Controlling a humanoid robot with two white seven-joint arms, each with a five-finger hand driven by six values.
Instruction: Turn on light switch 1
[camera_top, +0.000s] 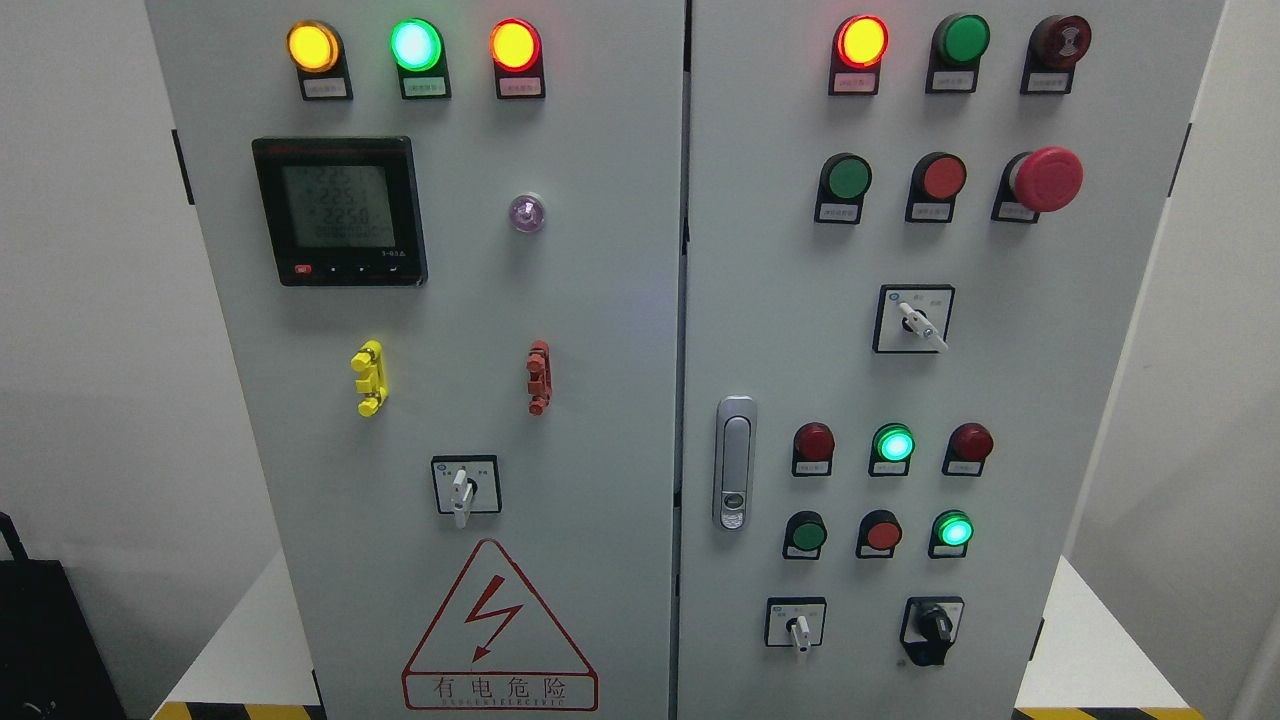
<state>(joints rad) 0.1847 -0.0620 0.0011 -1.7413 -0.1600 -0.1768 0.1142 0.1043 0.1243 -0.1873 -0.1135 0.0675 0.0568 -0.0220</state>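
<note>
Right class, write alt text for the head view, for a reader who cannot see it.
A grey two-door electrical cabinet fills the view, with no robot hand visible. The left door has lit lamps, a meter and a warning sign; the right has buttons, selector switches and a latch.

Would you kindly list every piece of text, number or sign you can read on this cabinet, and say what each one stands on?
"有电危险": red-bordered strip under the lightning-bolt warning triangle, left door.
A line of small Latin capitals beneath it: too blurred to read.
Digital meter: rows of digits, roughly "225", not reliably legible.
Small label plates under the indicator lamps and push buttons: too small to read.
Markings on the selector switch plate: illegible.
</note>
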